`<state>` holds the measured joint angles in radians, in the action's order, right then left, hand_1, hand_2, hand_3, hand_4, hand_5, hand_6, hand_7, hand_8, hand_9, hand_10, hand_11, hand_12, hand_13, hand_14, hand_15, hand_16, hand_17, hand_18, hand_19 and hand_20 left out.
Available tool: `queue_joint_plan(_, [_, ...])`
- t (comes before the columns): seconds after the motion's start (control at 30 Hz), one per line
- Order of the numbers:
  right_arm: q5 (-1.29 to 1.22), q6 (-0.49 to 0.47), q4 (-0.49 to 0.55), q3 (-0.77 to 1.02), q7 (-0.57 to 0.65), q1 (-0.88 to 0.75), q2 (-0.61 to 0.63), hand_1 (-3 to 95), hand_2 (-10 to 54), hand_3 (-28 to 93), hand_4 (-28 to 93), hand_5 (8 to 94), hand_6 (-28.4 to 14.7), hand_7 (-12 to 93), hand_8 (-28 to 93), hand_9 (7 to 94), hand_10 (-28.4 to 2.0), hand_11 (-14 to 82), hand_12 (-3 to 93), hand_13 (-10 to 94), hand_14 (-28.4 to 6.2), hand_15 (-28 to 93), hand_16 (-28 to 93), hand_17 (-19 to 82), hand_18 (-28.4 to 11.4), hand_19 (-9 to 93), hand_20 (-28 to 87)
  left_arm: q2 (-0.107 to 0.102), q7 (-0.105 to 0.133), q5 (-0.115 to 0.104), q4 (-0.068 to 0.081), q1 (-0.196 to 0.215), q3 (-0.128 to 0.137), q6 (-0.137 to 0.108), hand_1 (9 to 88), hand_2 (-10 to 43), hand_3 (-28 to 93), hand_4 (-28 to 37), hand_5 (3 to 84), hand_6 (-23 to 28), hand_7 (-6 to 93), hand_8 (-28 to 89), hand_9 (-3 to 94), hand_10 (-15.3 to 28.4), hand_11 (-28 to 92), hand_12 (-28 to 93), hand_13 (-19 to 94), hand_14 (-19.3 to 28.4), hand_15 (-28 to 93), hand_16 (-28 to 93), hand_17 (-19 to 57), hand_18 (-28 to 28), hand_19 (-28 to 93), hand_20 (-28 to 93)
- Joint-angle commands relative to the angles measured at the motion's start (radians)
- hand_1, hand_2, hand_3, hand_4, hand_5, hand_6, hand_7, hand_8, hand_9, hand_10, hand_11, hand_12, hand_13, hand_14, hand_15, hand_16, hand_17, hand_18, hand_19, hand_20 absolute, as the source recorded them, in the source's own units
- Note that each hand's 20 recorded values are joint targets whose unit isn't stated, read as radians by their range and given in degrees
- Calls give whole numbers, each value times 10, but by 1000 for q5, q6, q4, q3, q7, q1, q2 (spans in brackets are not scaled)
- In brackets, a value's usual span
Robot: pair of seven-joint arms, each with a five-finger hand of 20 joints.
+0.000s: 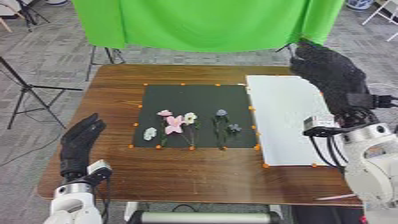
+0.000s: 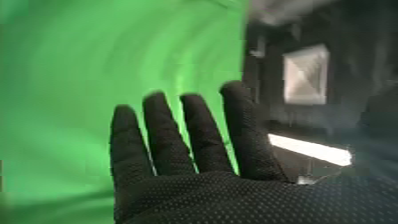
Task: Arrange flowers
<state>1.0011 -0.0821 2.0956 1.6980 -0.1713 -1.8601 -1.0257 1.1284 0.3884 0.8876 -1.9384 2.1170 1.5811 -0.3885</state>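
Flowers (image 1: 174, 124) lie on the dark mat (image 1: 191, 95), toward its near edge. Most blooms point to the mat's far edge, stems to its near one; long axes run near-to-far, the large pink one's slightly slanted. Right hand (image 1: 330, 67) right of mat, fingers straight, slightly apart. Left hand (image 1: 78, 145) left of mat, fingers extended.

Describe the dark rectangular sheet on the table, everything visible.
The dark green-black rectangular sheet looks matt and thin, like paper or card. It lies flat on the brown wooden table, with small orange markers along its edges and the large white rectangular panel beside its right edge. Pink flowers, white flowers and blue-grey flowers lie on it, some stems running toward its near edge. The left hand is apart from it.
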Motion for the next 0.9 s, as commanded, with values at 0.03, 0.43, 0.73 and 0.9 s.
queue_joint_plan(0.03, [-104,-29,7,-24,-94,-69,-50,-2,-37,755,-192,349,5,41,-68,274,-121,-1,88,177,-144,-19,203,71,-137,57,238,17,14,-8,-17,35,9,3,359,-95,707,-168,499,20,199,-98,464,130,247,111,398,147,222,-17,161,98,57,233])
queue_joint_plan(0.43, [-111,-90,18,0,-93,-96,-56,-8,-49,757,-204,369,0,41,-64,312,-129,17,90,192,-149,-20,213,71,-140,63,224,15,24,-6,-19,44,26,13,344,-95,717,-183,503,21,195,-97,470,132,246,113,400,151,223,-19,156,97,54,230])
queue_joint_plan(0.73, [-110,-87,17,4,-138,-34,4,-4,-40,751,-202,426,-42,42,-71,339,-138,25,91,205,-150,-6,212,86,-133,66,225,-2,26,8,-2,-26,16,49,342,-95,720,-186,505,22,192,-95,479,132,246,114,413,154,232,-19,159,98,58,231])
queue_joint_plan(0.9, [-131,-78,4,-19,-161,6,-33,2,-35,760,-198,455,-50,46,-71,370,-142,33,93,252,-132,24,194,138,-115,45,235,-23,36,2,10,-49,25,28,348,-92,717,-186,511,24,190,-94,492,135,248,114,433,155,237,-22,171,101,70,238])
